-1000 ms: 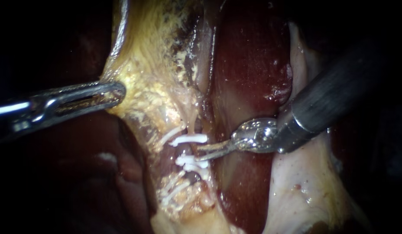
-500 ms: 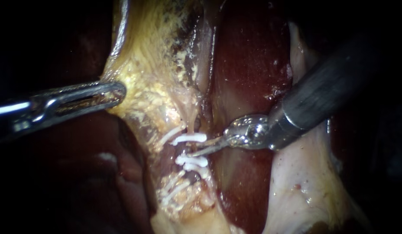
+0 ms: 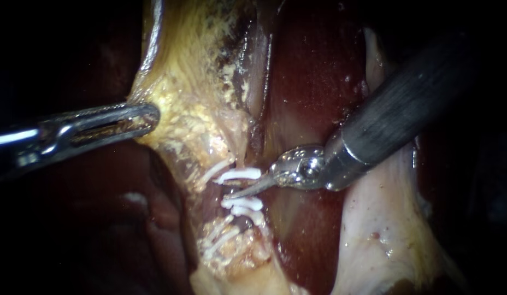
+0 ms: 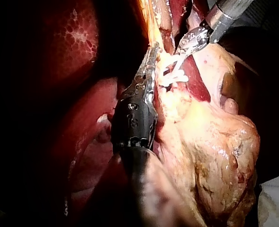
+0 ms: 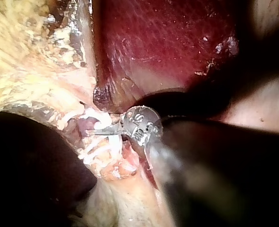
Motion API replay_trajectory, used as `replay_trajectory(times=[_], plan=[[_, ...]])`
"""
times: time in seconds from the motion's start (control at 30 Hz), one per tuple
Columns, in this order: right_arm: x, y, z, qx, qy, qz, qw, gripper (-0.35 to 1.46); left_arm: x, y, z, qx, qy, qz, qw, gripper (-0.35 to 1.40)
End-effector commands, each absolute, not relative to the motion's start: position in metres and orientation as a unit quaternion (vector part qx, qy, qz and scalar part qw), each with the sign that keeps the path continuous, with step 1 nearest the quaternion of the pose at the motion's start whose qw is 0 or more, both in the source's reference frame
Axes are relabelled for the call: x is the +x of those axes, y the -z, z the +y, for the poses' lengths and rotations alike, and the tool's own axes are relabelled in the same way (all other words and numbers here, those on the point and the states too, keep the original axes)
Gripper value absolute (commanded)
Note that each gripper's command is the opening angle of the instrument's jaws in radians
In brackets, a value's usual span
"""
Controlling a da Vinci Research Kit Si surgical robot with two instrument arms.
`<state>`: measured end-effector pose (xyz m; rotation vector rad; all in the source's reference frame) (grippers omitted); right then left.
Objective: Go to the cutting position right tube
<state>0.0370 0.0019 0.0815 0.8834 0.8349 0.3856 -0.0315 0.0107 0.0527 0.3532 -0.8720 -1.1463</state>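
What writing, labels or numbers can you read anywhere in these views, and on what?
Slender metal left instrument, dark wrist housing: engraved marks, too blurred to read.
Slender metal right instrument, round silver hub: marks, too blurred to read.
White clips, pale yellow tissue: no text.

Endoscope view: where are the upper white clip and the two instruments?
Upper white clip (image 3: pixel 240 175), endoscope view, its middle.
Right instrument (image 3: pixel 235 194), endoscope view, its tip.
Left instrument (image 3: pixel 153 116), endoscope view, its tip.
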Motion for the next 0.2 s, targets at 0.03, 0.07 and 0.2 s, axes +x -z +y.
replay_trajectory(times=[0.03,0.07,0.2], plan=[[0.037,-0.0815,0.002,0.412,-0.18,0.39,0.804,0.32,-0.0315,-0.0527,0.0107,0.161,0.522,-0.397,0.738,-0.35],[0.037,-0.0815,0.002,0.412,-0.18,0.39,0.804,0.32,-0.0315,-0.0527,0.0107,0.161,0.522,-0.397,0.738,-0.35],[0.037,-0.0815,0.002,0.412,-0.18,0.39,0.804,0.32,-0.0315,-0.0527,0.0107,0.161,0.522,-0.397,0.738,-0.35]])
